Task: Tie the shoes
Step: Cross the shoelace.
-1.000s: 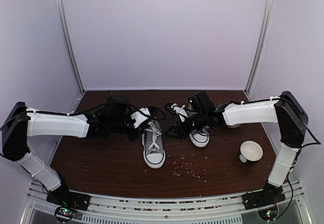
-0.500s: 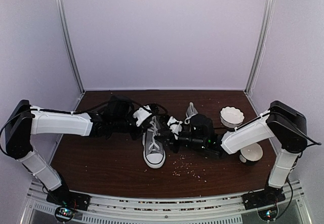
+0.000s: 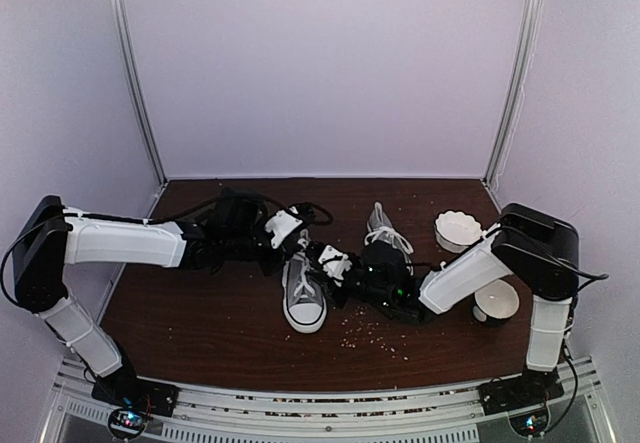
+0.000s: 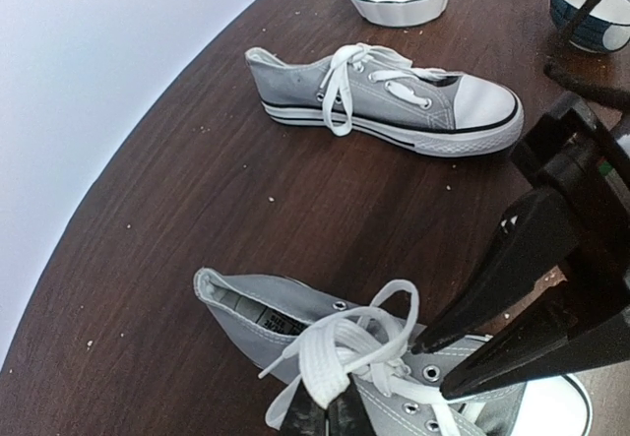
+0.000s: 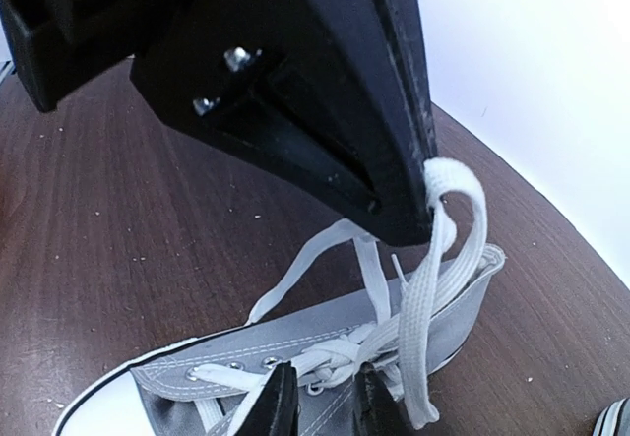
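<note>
Dark wood table, lilac walls. From above you get only a black tangle over the near shoe, and its toe is cut off in your left wrist view. Left gripper: clamped on a white lace loop. Right gripper: narrowly apart above the eyelets. Far shoe: partly behind the right arm. Scalloped bowl and blue-rimmed bowl: plain white inside.

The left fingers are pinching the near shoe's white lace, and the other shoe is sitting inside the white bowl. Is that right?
Not quite. The other shoe isn't inside the white bowl; it stands on the table, apart from the bowl. The left wrist view shows this. The left fingers do pinch the near shoe's white lace.
</note>
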